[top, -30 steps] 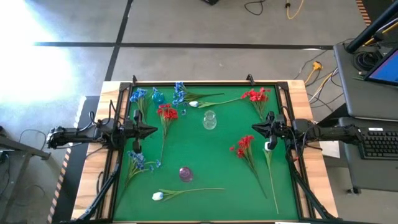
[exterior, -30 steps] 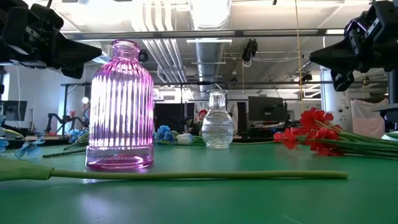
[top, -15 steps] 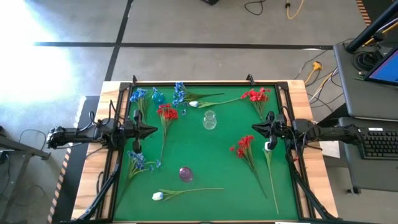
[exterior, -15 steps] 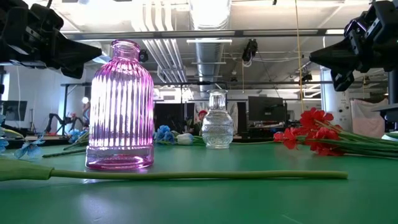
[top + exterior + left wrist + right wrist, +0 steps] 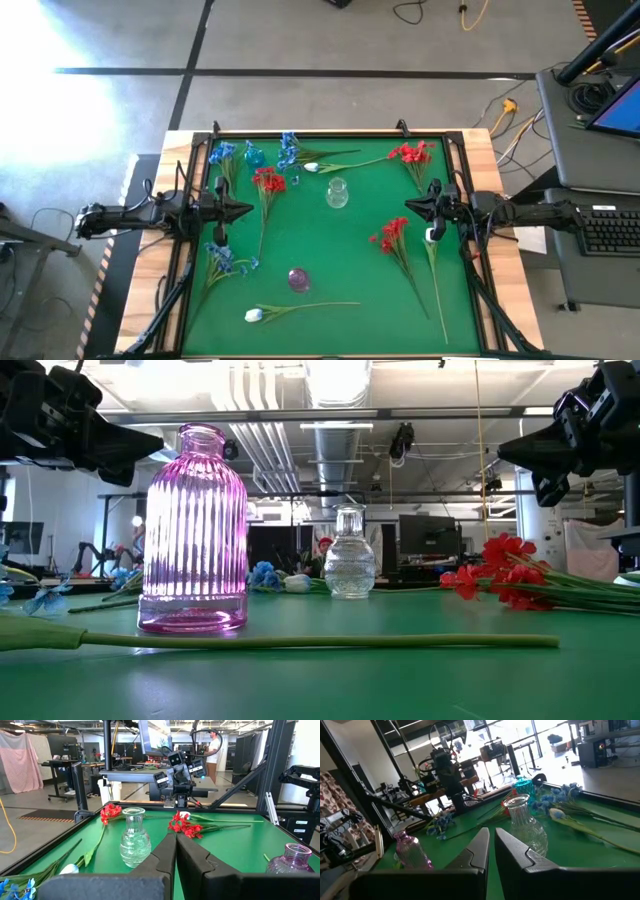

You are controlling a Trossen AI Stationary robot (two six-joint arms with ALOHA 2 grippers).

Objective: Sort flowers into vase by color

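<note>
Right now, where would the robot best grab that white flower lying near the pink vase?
Probably mid-stem, from straight above. The white flower lies flat on the green mat, its thin stem bare and clear of the pink vase; the bud looks soft. The left gripper is nearer.

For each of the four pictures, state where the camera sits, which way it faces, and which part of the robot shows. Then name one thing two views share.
High view: above the table, facing straight down; both arms show, left hand and right hand at the mat's sides.
Low view: at table-top height, facing level across; pink vase nearest, arms at the upper corners.
Left wrist view: on the left arm, facing across the table; its own fingers below.
Right wrist view: on the right arm, facing back across the table; its own fingers below.
Shared: the clear vase.
</note>
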